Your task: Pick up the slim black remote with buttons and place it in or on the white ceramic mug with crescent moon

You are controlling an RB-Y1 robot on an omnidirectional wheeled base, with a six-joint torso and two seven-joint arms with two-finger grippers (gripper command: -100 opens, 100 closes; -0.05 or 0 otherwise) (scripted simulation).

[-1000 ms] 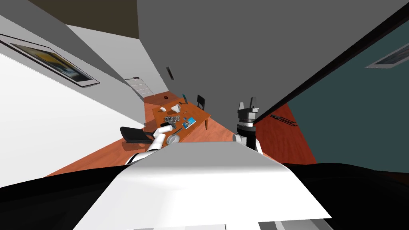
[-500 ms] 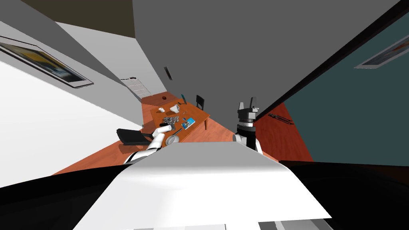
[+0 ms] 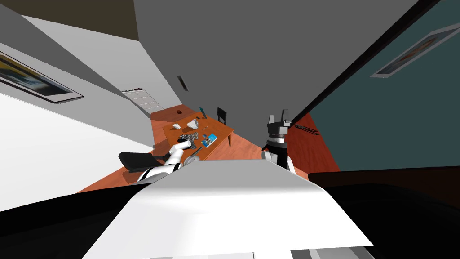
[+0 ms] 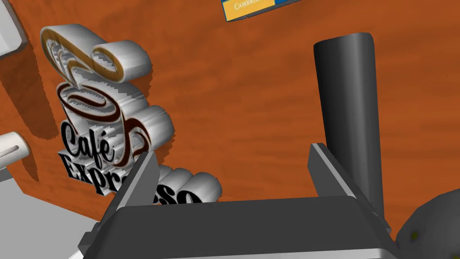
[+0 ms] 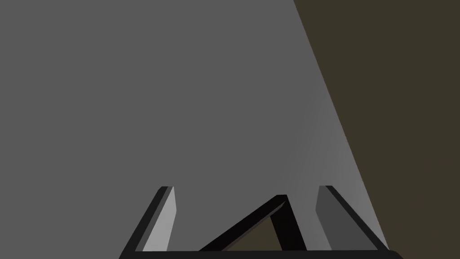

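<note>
Black remote [image 4: 348, 103] lines up w/ one finger of spread left end effector [image 4: 233, 150]; descent may shove it

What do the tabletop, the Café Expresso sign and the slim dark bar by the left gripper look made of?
Tabletop: wood, orange-brown with visible grain, matte.
Café Expresso sign: likely polished metal, silvery with bright glints and brown trim.
Slim dark bar, presumably the remote: smooth, matte dark grey, maybe plastic; no buttons visible.

White arm [image 3: 176, 156], dark grey-bladed left pincer [image 4: 233, 150]
</note>
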